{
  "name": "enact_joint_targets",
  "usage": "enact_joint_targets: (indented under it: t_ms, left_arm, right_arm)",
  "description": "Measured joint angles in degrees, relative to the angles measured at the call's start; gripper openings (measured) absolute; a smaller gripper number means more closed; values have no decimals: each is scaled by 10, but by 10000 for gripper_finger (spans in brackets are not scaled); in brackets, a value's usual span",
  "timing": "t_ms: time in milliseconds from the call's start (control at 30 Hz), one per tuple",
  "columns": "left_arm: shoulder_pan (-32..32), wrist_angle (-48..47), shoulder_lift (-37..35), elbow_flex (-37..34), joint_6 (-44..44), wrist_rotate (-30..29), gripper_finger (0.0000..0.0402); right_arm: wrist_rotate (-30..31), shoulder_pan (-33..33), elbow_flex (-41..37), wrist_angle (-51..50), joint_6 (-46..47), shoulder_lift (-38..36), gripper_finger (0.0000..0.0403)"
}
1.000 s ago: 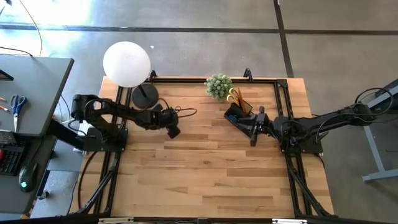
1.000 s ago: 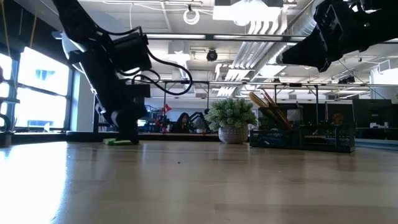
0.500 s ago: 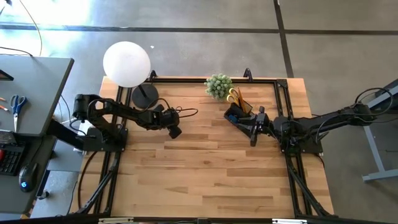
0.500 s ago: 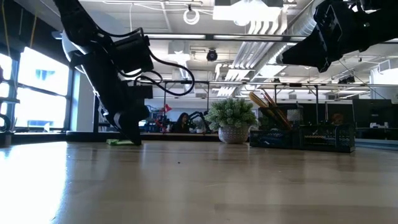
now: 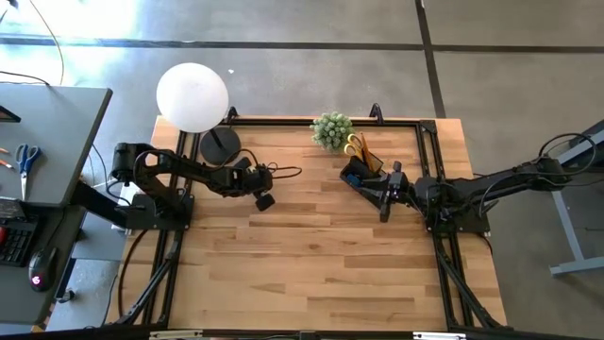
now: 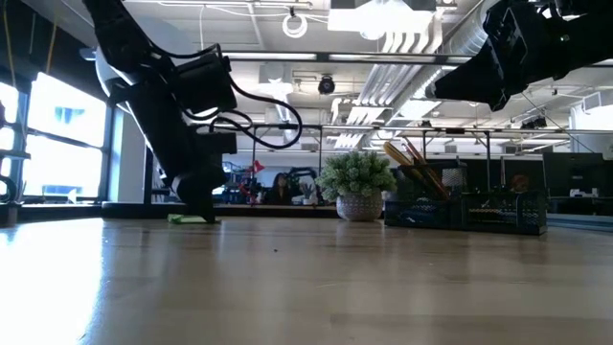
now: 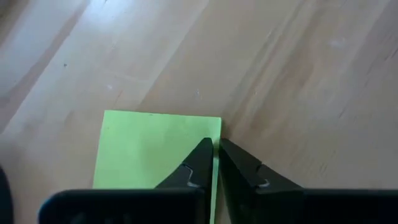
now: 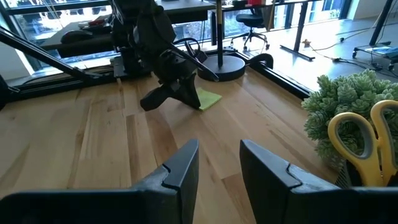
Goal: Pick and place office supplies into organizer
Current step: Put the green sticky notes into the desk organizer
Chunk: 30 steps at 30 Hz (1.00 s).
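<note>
Left gripper (image 7: 216, 163), fingers pressed nearly together, pinches the right edge of the lime-green sticky-note pad (image 7: 155, 148) on the surface (image 5: 311, 255) at upper left, having shifted slightly right since earlier, bare wood below; right gripper (image 8: 217, 163) hovers spread beside the organizer (image 5: 363, 165).

Globe lamp (image 5: 192, 96), potted plant (image 5: 331, 129)

No text, label, brand, number or sign can be read in any view.
</note>
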Motion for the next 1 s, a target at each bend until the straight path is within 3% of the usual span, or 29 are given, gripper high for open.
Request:
enact_joint_targets:
  t_ms: [133,233,600,833,1000]
  left_arm:
    - [0,-11,-1,10,0,10,6]
    - [-2,-13,-3,26,2,54,5]
    - [-97,24,-5,111,58,192,0]
    - [-164,-5,-6,196,84,180,0]
    - [-197,-126,-6,241,77,26,1]
  right_arm:
    - [0,0,0,0,0,0,113]
    - [0,0,0,0,0,0,113]
    - [-13,0,0,0,2,0,113]
    - [-87,0,0,1,5,0,113]
    - [-142,6,0,23,14,34,113]
